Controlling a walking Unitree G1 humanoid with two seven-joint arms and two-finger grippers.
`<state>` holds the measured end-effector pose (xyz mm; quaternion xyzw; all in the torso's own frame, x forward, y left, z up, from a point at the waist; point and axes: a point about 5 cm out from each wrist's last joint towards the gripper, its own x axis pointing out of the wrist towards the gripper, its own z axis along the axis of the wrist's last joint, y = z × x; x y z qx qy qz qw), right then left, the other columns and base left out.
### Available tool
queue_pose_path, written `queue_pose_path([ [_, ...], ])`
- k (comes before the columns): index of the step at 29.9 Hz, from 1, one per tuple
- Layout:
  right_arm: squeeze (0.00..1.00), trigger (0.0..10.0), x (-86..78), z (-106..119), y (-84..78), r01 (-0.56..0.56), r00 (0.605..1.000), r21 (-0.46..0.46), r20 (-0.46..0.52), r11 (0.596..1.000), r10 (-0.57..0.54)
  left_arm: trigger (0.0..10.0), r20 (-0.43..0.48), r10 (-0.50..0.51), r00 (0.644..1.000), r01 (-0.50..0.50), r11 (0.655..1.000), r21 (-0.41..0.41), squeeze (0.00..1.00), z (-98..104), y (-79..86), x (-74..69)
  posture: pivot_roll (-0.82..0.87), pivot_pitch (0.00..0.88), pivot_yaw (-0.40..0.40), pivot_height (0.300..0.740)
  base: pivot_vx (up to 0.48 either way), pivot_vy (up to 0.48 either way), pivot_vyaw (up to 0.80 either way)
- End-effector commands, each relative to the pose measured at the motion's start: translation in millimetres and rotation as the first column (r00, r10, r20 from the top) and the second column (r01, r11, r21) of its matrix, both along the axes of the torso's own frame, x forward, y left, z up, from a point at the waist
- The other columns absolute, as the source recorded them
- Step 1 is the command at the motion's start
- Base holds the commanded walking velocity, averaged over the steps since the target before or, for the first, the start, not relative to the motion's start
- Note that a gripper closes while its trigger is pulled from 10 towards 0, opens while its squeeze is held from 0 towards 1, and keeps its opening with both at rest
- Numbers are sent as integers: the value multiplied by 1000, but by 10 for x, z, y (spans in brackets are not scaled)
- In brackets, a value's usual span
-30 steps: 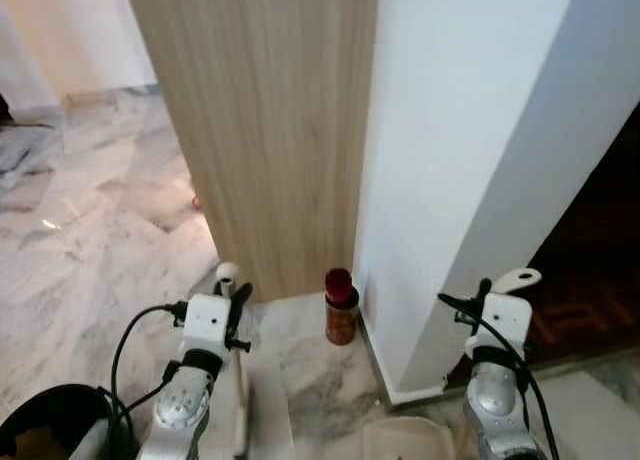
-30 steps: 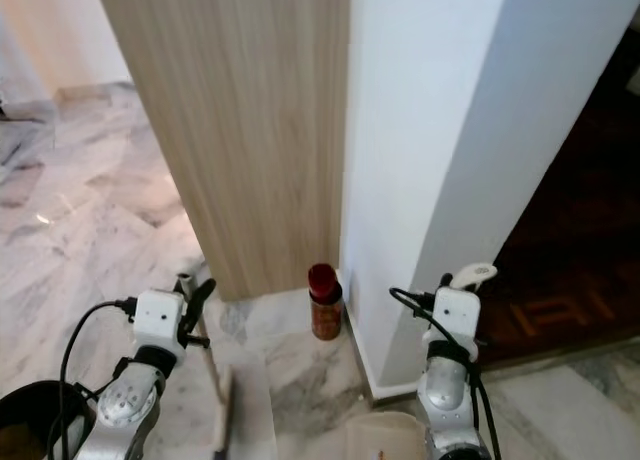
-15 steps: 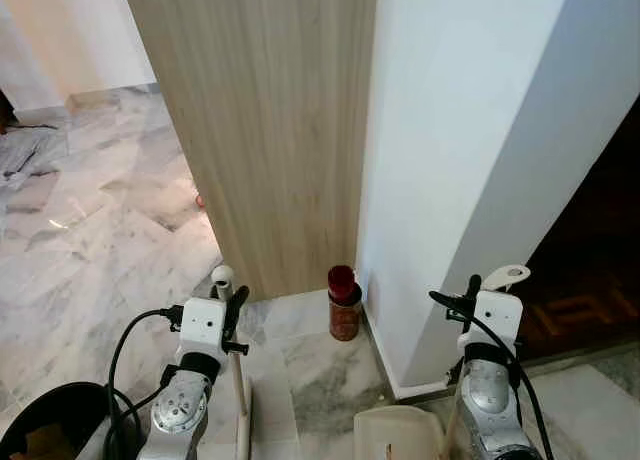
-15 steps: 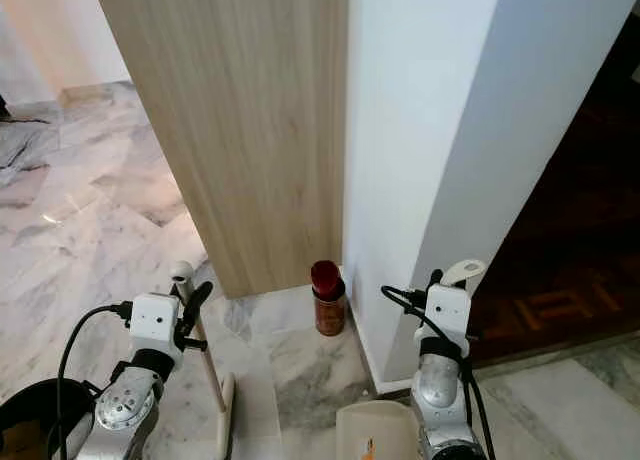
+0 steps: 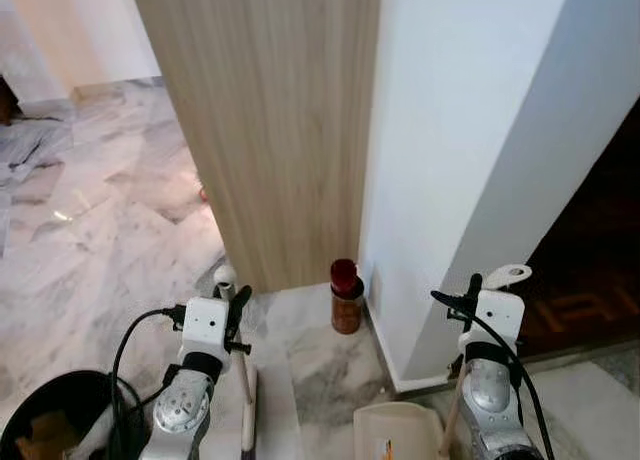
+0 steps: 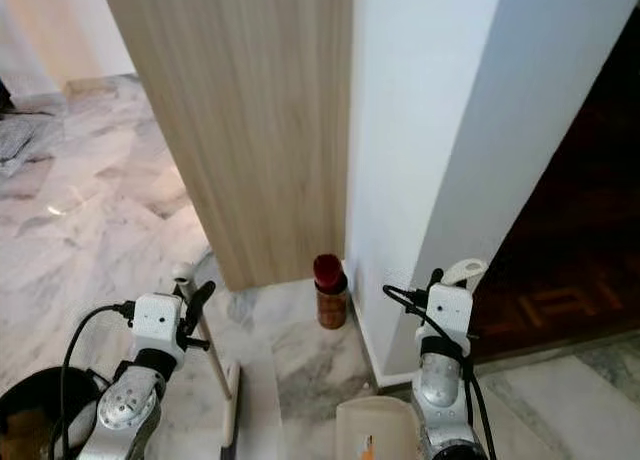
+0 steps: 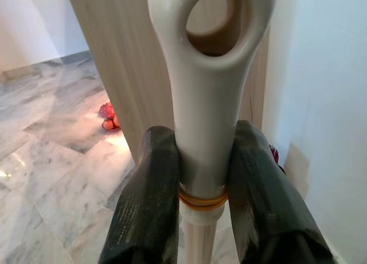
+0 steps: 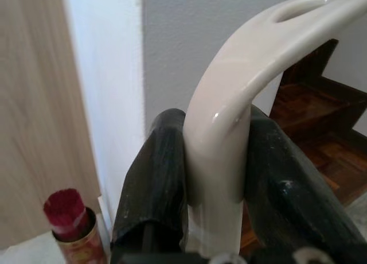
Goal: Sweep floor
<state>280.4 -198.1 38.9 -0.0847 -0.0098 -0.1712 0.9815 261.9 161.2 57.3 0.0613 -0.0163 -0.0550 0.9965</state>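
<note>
My left gripper (image 5: pixel 234 314) is shut on the cream broom handle (image 7: pixel 209 74), just below its loop end. The stick runs down to the broom head (image 5: pixel 248 425) on the marble floor (image 5: pixel 90 250). On the other side, my right gripper (image 5: pixel 471 298) is shut on the curved cream dustpan handle (image 8: pixel 258 40). The cream dustpan (image 5: pixel 398 435) sits low beside that arm at the frame's bottom edge. Both sets of black fingers (image 7: pixel 157 183) press against their handles.
A red-topped can (image 5: pixel 346 296) stands in the corner where the wooden panel (image 5: pixel 280 120) meets the white wall (image 5: pixel 450 150). A black bin (image 5: pixel 45 435) is at my lower left. Dark wooden flooring (image 5: pixel 590 280) lies to the right. A small red thing (image 7: pixel 108 116) lies by the panel.
The view has shifted slightly and the dustpan has come further into view at the bottom. Both grippers keep their hold on the handles.
</note>
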Motion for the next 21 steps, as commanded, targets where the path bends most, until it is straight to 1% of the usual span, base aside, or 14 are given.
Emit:
queue_pose_path([
  [1, 0, 10000, 40, 59, 16, -9, 1000, 1, 28, 1000, 9, 10000, 37, -1, 999, 0, 1000, 15, 0, 76, 13, 19, 108, 0, 47, 740, -296, 0, 0],
  [21, 0, 10000, 55, 57, 16, -22, 1000, 8, 21, 1000, 22, 10000, 40, 5, 999, -6, 1000, 13, 0, 78, 12, 32, 108, 0, 44, 740, -309, 0, 0],
])
